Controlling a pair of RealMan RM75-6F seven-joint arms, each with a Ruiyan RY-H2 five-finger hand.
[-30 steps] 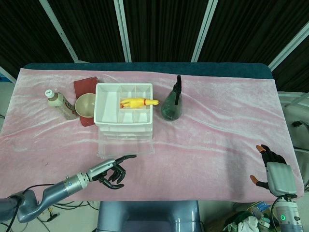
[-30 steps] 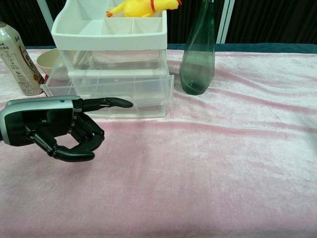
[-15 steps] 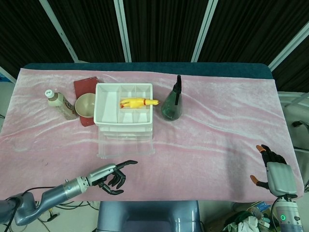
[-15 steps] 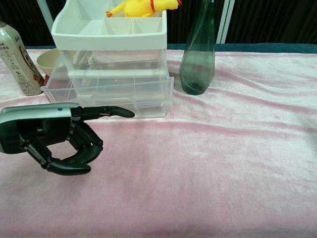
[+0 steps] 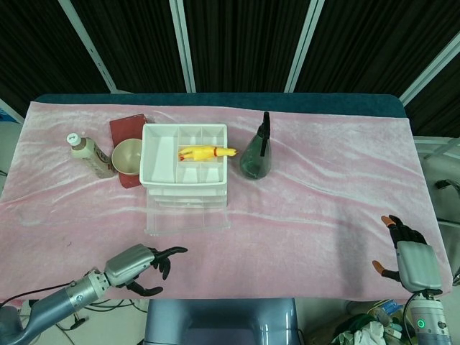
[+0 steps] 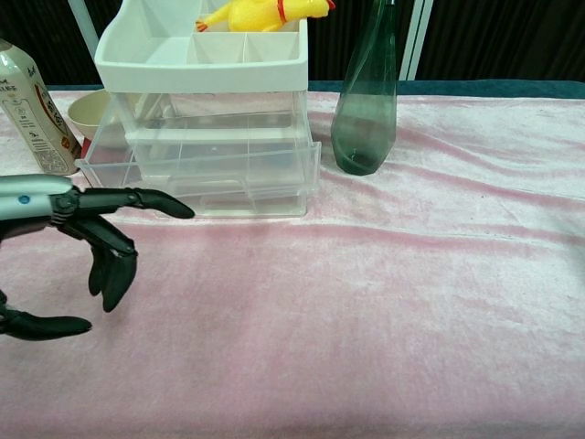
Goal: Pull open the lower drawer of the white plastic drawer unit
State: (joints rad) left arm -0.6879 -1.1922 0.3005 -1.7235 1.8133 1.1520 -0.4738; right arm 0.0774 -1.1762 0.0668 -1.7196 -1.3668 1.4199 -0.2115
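Note:
The white plastic drawer unit (image 5: 185, 165) (image 6: 203, 55) stands left of centre on the pink cloth. Its clear lower drawer (image 5: 187, 218) (image 6: 206, 169) juts out toward the front edge. A yellow rubber chicken (image 5: 206, 152) (image 6: 260, 13) lies in the top tray. My left hand (image 5: 136, 261) (image 6: 87, 242) hovers near the front edge, in front and to the left of the drawer, fingers spread and holding nothing, apart from the drawer. My right hand (image 5: 407, 249) hovers at the table's front right corner, fingers apart, empty.
A dark green spray bottle (image 5: 256, 152) (image 6: 365, 96) stands right of the unit. A beige bowl (image 5: 128, 155) (image 6: 88, 112), a bottle (image 5: 89, 154) (image 6: 35, 105) and a dark red book (image 5: 126, 136) lie to its left. The pink cloth (image 5: 323, 194) covers the table.
My left hand drew back from the drawer toward the front left edge, and its curled fingers spread apart. The drawer and right hand stayed put.

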